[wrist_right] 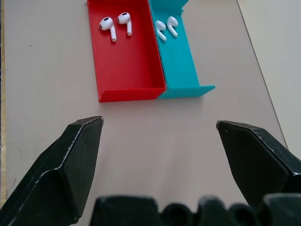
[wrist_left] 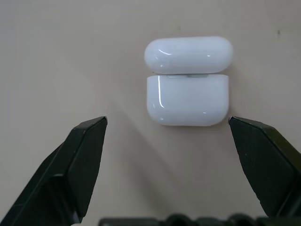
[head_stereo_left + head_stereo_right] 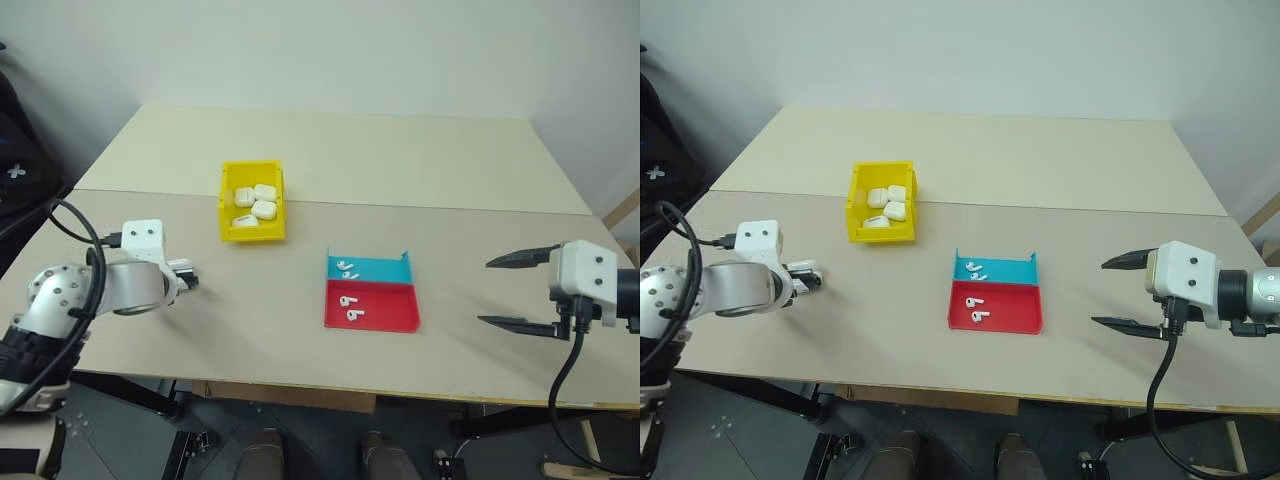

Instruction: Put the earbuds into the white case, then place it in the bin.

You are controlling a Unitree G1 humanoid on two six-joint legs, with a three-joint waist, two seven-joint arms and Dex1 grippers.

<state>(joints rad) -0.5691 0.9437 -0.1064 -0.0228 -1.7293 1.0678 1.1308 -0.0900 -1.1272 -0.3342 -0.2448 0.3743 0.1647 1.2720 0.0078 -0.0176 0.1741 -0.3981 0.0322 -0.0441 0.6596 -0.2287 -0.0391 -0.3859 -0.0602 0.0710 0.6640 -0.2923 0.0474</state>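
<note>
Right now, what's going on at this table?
Both grippers are open and empty. The left gripper hovers at a white case lying on the table. Earbuds lie in the red tray and blue tray. The yellow bin holds several cases. The right gripper faces the trays.

I see a pale beige table (image 3: 400, 170) running well beyond both pincers, a seam crossing its top ahead of them. A plain white wall (image 3: 330, 50) stands behind it, and dark floor (image 3: 320, 430) shows under the near edge.
</note>
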